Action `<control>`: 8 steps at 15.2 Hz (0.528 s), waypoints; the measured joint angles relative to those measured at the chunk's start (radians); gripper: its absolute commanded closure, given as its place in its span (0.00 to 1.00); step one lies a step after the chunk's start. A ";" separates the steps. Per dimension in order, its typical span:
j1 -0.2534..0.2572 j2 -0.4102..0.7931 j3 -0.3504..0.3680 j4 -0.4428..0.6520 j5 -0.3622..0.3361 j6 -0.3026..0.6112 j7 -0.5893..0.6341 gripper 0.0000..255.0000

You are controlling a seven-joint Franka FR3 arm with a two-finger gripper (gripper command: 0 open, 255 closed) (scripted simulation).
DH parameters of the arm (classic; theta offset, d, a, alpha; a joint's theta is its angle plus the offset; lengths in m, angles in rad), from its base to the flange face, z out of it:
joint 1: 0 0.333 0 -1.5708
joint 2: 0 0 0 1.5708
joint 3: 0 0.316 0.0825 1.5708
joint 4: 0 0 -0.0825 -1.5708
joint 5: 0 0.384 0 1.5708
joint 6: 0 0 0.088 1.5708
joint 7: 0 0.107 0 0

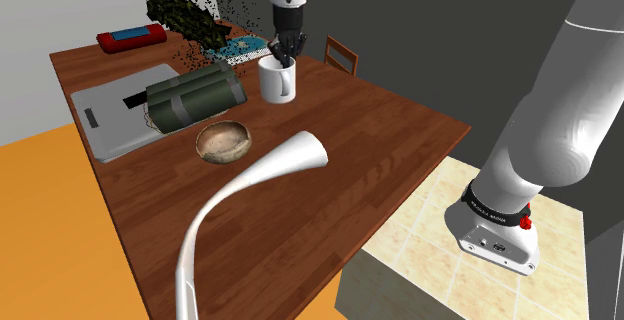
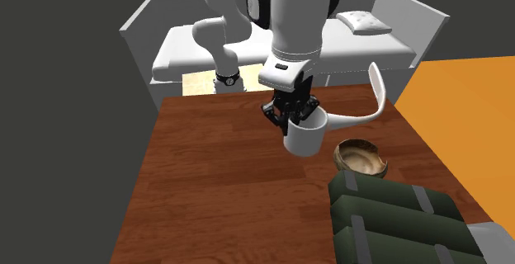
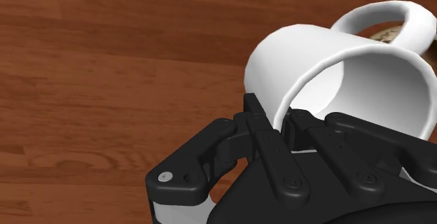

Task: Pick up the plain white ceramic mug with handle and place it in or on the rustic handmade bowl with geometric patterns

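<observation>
The plain white mug with a loop handle (image 1: 278, 79) (image 2: 304, 135) (image 3: 329, 68) is near the small brown rough-surfaced bowl (image 1: 223, 141) (image 2: 361, 157), apart from it with a strip of bare wood between them. I cannot tell whether the mug's base touches the reddish-brown wooden table (image 1: 380, 138) (image 2: 214, 180) (image 3: 105, 68).

From the bowl towards the robot's stand, a broad stretch of tabletop runs open to the table's edge. A rolled dark green bag with grey straps (image 1: 195, 98) (image 2: 396, 221) lies just beside the bowl on the side away from the stand. The flared head of a white bent-neck lamp (image 1: 290, 158) (image 2: 375, 97) reaches in just beside the bowl. Past the bag from the bowl lies a flat grey board (image 1: 115, 118). Well beyond the bowl, at the table's back edge, are a red case (image 1: 131, 38), a blue patterned book (image 1: 240, 48) and a dark leafy plant (image 1: 185, 13).

A black band round the arm's base (image 1: 495, 208) bears small writing that cannot be read.

The white arm arcs high from the stand and points straight down over the mug. The black gripper (image 1: 284, 56) (image 2: 295, 122) (image 3: 280, 121) is narrowly closed on the mug's rim, one finger inside the wall and one outside.
</observation>
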 measured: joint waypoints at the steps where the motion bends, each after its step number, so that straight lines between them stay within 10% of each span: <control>1: 0.000 0.001 0.000 0.016 0.000 -0.015 0.000 1.00; 8: 0.004 0.000 0.004 0.093 -0.001 -0.093 0.009 1.00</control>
